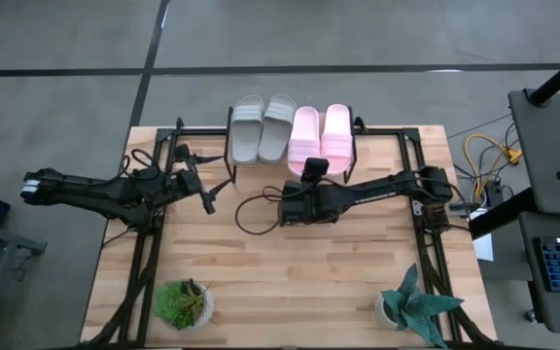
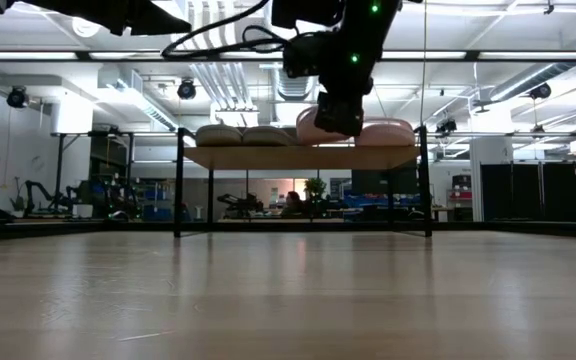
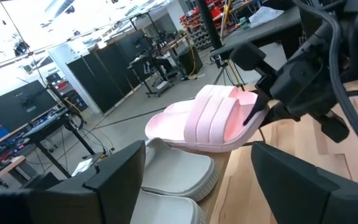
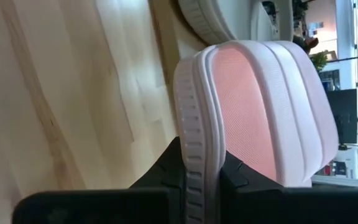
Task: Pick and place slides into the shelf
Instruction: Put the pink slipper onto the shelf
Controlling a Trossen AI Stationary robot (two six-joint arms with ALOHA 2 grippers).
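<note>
The last pink slide point(image 1: 304, 138) sits on the shelf point(image 1: 261, 163), toe end hanging over the near edge, and the right gripper point(image 1: 313, 170) is clamped on that toe: the right wrist view shows the sole's rim pinched between its dark fingers. Beside it lies its pink partner point(image 1: 337, 134), and the two grey slides point(image 1: 262, 126) fill the shelf's other half. So all four are up on the plank; what looks left is letting go of this one and backing away. The left gripper point(image 1: 208, 197) hovers over the table point(image 1: 290, 262) near the shelf's grey end, fingers spread wide, holding nothing.
</note>
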